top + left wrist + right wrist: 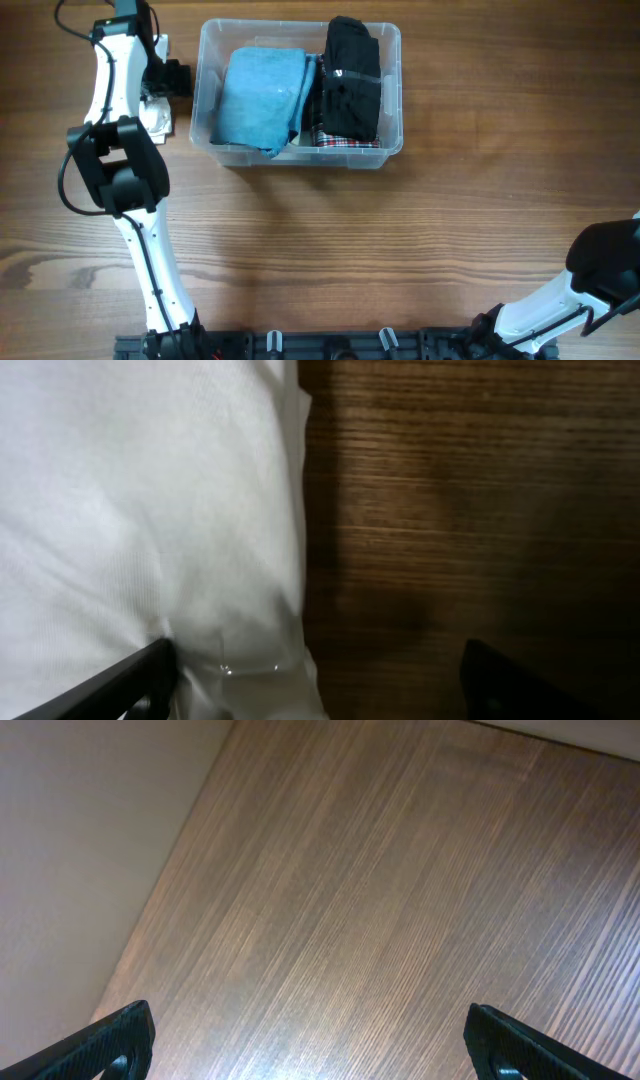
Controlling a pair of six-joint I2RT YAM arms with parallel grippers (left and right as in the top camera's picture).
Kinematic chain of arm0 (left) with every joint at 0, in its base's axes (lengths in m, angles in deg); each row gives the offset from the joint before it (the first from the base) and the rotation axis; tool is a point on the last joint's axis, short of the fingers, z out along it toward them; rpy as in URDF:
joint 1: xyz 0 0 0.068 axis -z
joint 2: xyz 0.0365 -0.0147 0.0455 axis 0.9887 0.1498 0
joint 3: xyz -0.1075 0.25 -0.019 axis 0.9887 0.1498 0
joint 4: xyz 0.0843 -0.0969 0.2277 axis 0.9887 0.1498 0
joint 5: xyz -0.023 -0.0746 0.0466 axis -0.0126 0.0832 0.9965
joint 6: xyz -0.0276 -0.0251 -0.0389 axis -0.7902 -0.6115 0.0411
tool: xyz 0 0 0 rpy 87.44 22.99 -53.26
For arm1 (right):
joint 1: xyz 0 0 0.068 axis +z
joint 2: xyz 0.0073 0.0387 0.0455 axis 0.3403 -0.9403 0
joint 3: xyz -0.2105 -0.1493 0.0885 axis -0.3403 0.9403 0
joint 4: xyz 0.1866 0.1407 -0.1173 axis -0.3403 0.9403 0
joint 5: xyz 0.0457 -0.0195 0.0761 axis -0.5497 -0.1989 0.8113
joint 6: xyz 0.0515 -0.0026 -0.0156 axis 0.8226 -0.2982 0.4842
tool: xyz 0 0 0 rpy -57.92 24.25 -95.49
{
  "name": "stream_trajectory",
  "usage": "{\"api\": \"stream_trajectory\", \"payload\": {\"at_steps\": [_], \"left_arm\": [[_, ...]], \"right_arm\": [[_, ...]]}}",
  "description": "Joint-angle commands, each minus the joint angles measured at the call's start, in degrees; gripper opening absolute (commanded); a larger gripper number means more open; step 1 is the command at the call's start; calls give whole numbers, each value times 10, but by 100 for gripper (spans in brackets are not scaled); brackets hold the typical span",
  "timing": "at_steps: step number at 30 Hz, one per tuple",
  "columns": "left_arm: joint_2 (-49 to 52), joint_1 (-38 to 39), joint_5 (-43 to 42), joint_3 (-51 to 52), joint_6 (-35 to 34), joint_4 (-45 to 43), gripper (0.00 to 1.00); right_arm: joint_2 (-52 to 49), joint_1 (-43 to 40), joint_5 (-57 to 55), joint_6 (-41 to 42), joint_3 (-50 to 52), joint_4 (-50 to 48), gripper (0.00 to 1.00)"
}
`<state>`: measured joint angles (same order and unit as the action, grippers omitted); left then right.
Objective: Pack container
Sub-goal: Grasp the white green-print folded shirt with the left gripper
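The clear plastic container stands at the back middle of the table. It holds a folded blue cloth on the left, a black garment on the right and a plaid one under the black one. My left gripper is just left of the container, low over a white garment lying on the table. In the left wrist view the white garment fills the left half. The left gripper is open, one finger on the cloth and one over bare wood. My right gripper is open and empty over bare table.
The right arm sits at the table's front right corner, far from the container. The left arm stretches along the left side. In the right wrist view the table's edge runs past on the left.
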<state>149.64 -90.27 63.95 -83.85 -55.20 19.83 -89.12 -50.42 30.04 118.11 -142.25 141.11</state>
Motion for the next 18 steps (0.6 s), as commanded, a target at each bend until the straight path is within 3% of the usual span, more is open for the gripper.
{"api": "stream_trajectory", "payload": {"at_steps": [1, 3, 6, 11, 18], "left_arm": [[32, 0, 28, 1, 12, -20, 91], [37, 0, 39, 1, 12, -29, 91], [38, 0, 94, 1, 0, -28, 79], [36, 7, 176, 1, -21, -20, 79], [36, 8, 219, 1, -55, -18, 29]], "right_arm": [[-6, 1, 3, -10, 0, -2, 100], [-6, 1, 3, -10, 0, -2, 100], [-6, 1, 3, -10, 0, -2, 100], [-6, 1, 3, -10, 0, -2, 100], [-6, 1, 3, -10, 0, -2, 100]]}}
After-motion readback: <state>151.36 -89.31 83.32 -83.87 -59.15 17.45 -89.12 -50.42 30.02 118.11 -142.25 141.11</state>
